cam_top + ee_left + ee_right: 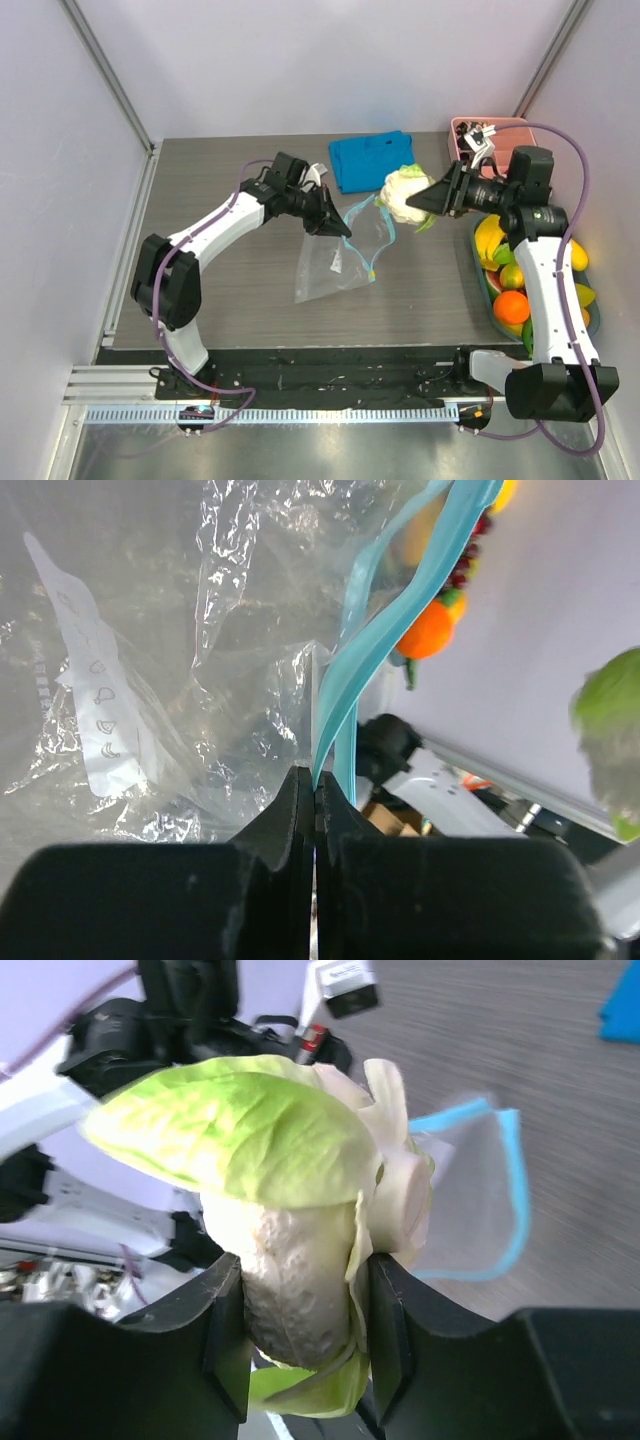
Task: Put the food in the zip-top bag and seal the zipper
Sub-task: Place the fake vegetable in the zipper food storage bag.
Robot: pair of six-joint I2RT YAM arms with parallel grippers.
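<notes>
My left gripper (343, 231) is shut on the light-blue zipper (345, 670) of the clear zip-top bag (330, 265) and holds its mouth lifted and open above the table; the bag's white label (95, 710) shows in the left wrist view. My right gripper (418, 204) is shut on a white cauliflower (402, 193) with green leaves (240, 1125), held in the air just right of the bag's mouth (480, 1195). More food, bananas (490, 240) and an orange (511, 305), lies in a tray at the right.
A blue folded cloth (370, 160) lies at the back centre. A pink tray (470, 130) with small bits stands at the back right. The fruit tray's rim (596, 318) lies by the right arm.
</notes>
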